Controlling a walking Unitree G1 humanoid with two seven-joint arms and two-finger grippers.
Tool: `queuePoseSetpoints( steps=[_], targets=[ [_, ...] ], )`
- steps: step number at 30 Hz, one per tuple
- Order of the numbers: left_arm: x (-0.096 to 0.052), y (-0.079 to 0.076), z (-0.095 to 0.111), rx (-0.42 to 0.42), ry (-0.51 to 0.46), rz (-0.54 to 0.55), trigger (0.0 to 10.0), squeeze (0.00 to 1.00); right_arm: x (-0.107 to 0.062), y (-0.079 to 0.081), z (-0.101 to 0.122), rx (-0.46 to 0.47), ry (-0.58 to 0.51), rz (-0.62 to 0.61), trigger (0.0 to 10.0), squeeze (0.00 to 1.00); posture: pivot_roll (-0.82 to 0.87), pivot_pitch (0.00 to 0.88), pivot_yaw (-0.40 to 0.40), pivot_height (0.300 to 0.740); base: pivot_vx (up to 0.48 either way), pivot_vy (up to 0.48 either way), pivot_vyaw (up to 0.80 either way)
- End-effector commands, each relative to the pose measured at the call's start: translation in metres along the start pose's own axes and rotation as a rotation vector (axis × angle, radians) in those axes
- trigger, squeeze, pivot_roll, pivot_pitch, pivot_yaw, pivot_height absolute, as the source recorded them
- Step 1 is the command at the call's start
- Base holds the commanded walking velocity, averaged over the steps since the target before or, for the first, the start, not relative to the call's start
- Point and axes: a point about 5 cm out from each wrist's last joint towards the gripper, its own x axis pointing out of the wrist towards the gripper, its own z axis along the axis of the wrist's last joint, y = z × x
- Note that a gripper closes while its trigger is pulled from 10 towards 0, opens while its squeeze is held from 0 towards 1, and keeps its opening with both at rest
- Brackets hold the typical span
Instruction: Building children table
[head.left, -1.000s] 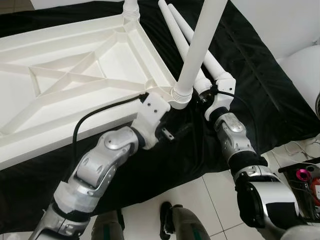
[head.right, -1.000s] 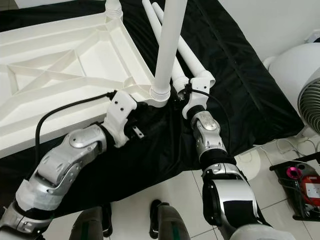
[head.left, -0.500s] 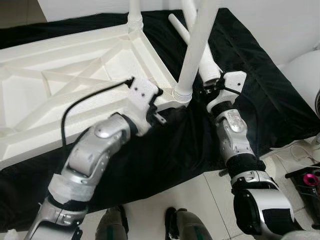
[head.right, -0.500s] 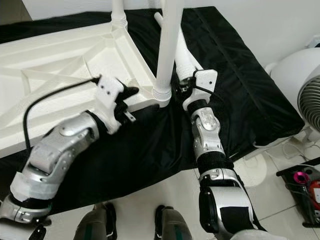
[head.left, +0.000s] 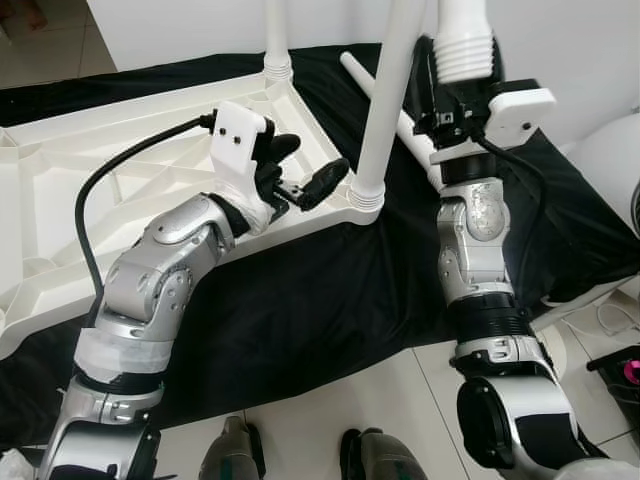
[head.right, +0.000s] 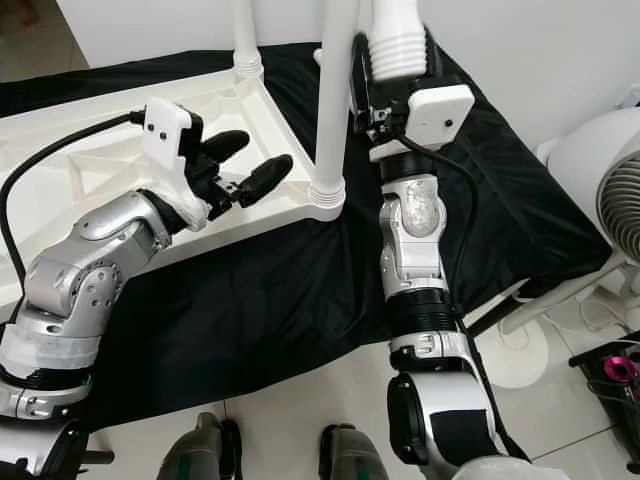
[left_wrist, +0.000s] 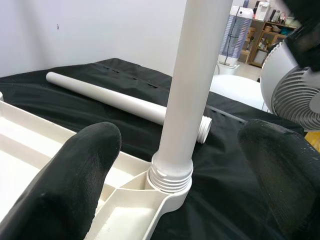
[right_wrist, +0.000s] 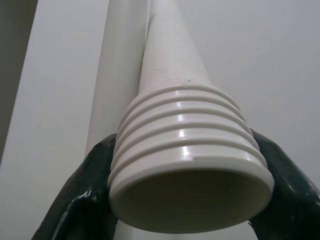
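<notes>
A white tabletop lies upside down on a black cloth spread over a raised table, its ribbed underside facing up. Two white legs already stand upright in its corner sockets: one at the near corner and another at the far corner. The left gripper hovers just above the tabletop's edge beside the near leg, its two black fingers spread apart and touching nothing; in the left wrist view the near leg's threaded base sits in its socket between them. The right gripper is raised and clamped on the threaded end of a third leg, holding it upright just beside the near leg. A fourth leg lies flat on the cloth behind the near corner, its threaded end pointing toward the robot's right. A white fan stands on the tiled floor off to the right.
</notes>
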Motion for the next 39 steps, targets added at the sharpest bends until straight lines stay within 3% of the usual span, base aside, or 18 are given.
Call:
queuePoseSetpoints(
  steps=[1,8,12,17,20,24,25,26,28,34,35,36,37,39],
  targets=[
    [0.000,-0.004,0.002,-0.022,0.004,-0.125,10.0,0.00,0.013,0.005,0.021,-0.016,-0.121,0.010,10.0,0.00,-0.02,0.086,0.047,0.740,0.000,0.000,0.00],
    [0.000,0.003,0.006,-0.044,-0.003,-0.122,10.0,0.00,0.022,0.013,0.039,-0.074,-0.223,0.041,10.0,0.00,-0.02,0.087,0.066,0.740,0.000,0.000,0.00],
    [-0.003,0.015,0.013,-0.071,-0.028,-0.100,10.0,0.00,0.023,0.025,0.045,-0.106,-0.260,0.105,10.0,0.00,-0.02,0.091,0.068,0.740,0.000,0.000,0.00],
    [-0.007,0.023,0.020,-0.115,-0.054,-0.100,10.0,0.00,0.018,0.036,0.045,-0.110,-0.258,0.169,10.0,0.00,-0.01,0.097,0.065,0.740,0.000,0.000,0.00],
    [-0.013,0.035,0.029,-0.142,-0.073,-0.098,10.0,0.00,0.007,0.045,0.034,-0.082,-0.188,0.234,10.0,0.00,-0.01,0.102,0.055,0.740,0.000,0.000,0.00],
    [-0.016,0.037,0.032,-0.173,-0.085,-0.112,10.0,0.00,0.002,0.046,0.030,-0.075,-0.162,0.248,10.0,0.00,-0.01,0.102,0.051,0.740,0.000,0.000,0.00],
    [-0.019,0.040,0.035,-0.204,-0.099,-0.125,10.0,0.46,-0.002,0.046,0.027,-0.068,-0.139,0.257,10.0,0.00,-0.01,0.102,0.049,0.740,0.000,0.000,0.00],
    [-0.024,0.042,0.039,-0.272,-0.126,-0.164,10.0,1.00,-0.008,0.047,0.023,-0.068,-0.109,0.270,10.0,0.00,0.00,0.102,0.045,0.740,0.000,0.000,0.00],
    [-0.031,0.043,0.045,-0.362,-0.167,-0.222,10.0,1.00,-0.016,0.047,0.017,-0.069,-0.070,0.286,10.0,0.00,-0.01,0.102,0.043,0.740,0.000,0.000,0.00],
    [-0.040,0.044,0.048,-0.439,-0.198,-0.283,10.0,1.00,-0.028,0.049,0.010,-0.063,-0.016,0.300,10.0,0.00,-0.01,0.101,0.040,0.740,0.000,0.000,0.00],
    [-0.044,0.044,0.057,-0.486,-0.254,-0.331,10.0,0.78,-0.036,0.050,0.003,-0.044,0.042,0.297,10.0,0.00,-0.01,0.099,0.036,0.740,0.000,0.000,0.00],
    [-0.044,0.044,0.057,-0.486,-0.254,-0.331,10.0,0.78,-0.036,0.050,0.003,-0.044,0.042,0.297,10.0,0.00,-0.01,0.099,0.036,0.740,0.000,0.000,0.00],
    [-0.046,0.044,0.061,-0.501,-0.281,-0.355,10.0,0.00,-0.040,0.050,0.000,-0.021,0.068,0.285,10.0,0.00,-0.01,0.098,0.029,0.740,0.000,0.000,0.00],
    [-0.047,0.044,0.064,-0.511,-0.294,-0.370,10.0,0.00,-0.042,0.049,-0.002,-0.005,0.084,0.277,10.0,0.00,-0.01,0.098,0.029,0.740,0.000,0.000,0.00]
  ],
)
